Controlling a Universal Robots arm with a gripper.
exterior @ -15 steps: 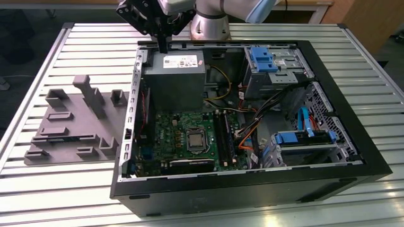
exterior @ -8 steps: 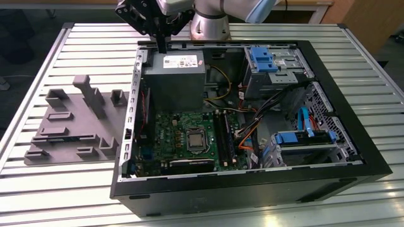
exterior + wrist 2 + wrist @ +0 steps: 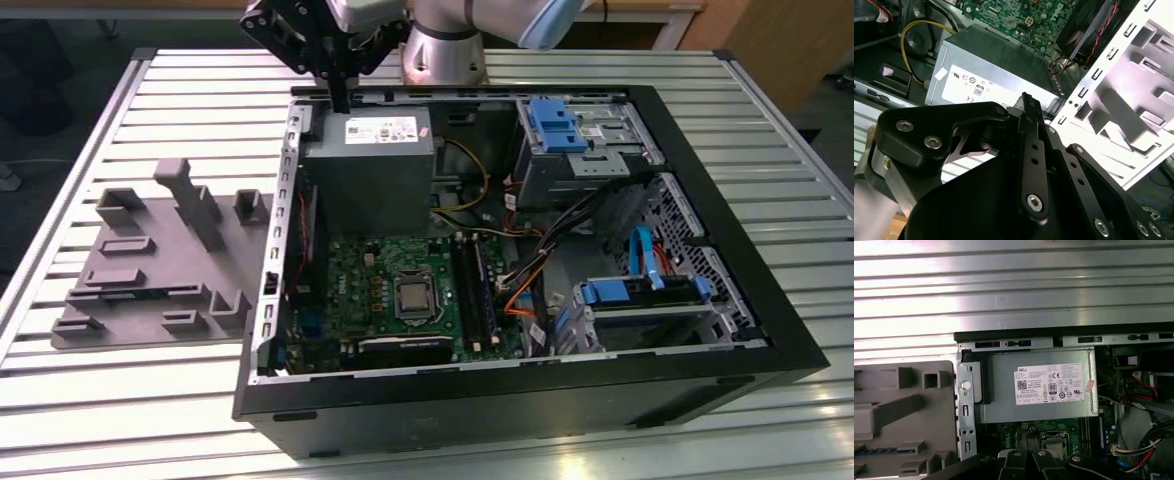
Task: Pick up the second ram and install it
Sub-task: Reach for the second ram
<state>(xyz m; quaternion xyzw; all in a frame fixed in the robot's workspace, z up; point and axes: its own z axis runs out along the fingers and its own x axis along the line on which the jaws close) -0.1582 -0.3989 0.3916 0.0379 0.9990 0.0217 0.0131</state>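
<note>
My gripper (image 3: pixel 340 97) hangs at the top of the exterior view, over the far wall of the open computer case (image 3: pixel 694 330), just above the grey power supply (image 3: pixel 367 165). Its fingers (image 3: pixel 1029 107) are shut with nothing between them. The second ram (image 3: pixel 874 451) is a thin bluish strip standing on edge in a slot of the grey fixture (image 3: pixel 160 260), which lies beside the case on the exterior view's left, apart from the gripper. The green motherboard (image 3: pixel 380 285) carries long black ram slots (image 3: pixel 470 290) further into the case.
Blue drive brackets (image 3: pixel 554 125) and a metal drive cage (image 3: pixel 641 310) fill the case on the exterior view's right, with loose orange and blue cables between them. The fixture has tall grey posts (image 3: pixel 187 195). Everything rests on a ribbed metal table (image 3: pixel 80 390).
</note>
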